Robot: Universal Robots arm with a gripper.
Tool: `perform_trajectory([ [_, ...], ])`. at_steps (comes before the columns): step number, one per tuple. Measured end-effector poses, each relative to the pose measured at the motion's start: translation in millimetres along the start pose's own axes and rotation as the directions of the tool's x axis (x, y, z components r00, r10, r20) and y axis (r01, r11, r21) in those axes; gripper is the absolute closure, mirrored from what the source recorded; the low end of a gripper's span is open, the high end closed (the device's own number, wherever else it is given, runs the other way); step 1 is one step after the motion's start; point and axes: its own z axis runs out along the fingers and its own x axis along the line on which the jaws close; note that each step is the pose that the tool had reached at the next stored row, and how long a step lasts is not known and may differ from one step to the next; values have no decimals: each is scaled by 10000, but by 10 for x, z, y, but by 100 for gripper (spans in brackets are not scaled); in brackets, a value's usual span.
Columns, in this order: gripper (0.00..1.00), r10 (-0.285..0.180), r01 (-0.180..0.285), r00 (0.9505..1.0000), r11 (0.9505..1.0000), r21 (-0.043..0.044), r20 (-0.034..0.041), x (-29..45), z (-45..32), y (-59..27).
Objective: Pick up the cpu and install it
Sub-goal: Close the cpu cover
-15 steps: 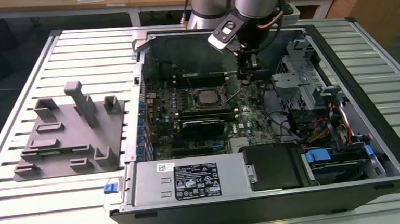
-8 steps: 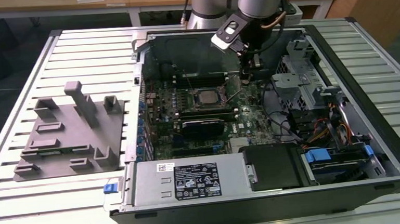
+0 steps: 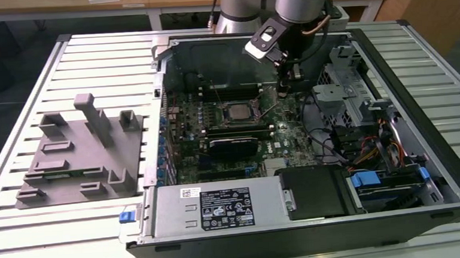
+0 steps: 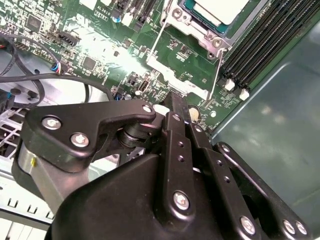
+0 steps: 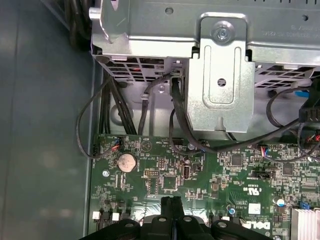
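A ribbed metal table (image 3: 13, 106) carries an open computer case (image 3: 210, 64) with a green circuit board (image 3: 287, 128). The black pincer (image 3: 282, 91) is pinched together and empty above the board. The flat, shiny square cpu (image 3: 237, 110) lies in its metal-framed socket (image 4: 200, 36) just beside the fingertips.

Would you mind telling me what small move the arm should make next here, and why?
Probably a short nudge of the gripper toward the wire lever beside the socket, to press it down. The cpu already sits in the socket, the fingers are shut on nothing, and their tips hang close by that lever. Whether the lever is latched, I cannot tell.
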Motion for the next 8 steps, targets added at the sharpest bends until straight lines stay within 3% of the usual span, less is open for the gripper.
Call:
perform_trajectory([
  [8,89,-2,2,10000,10000,-1,-1,-1,83,-4],
])
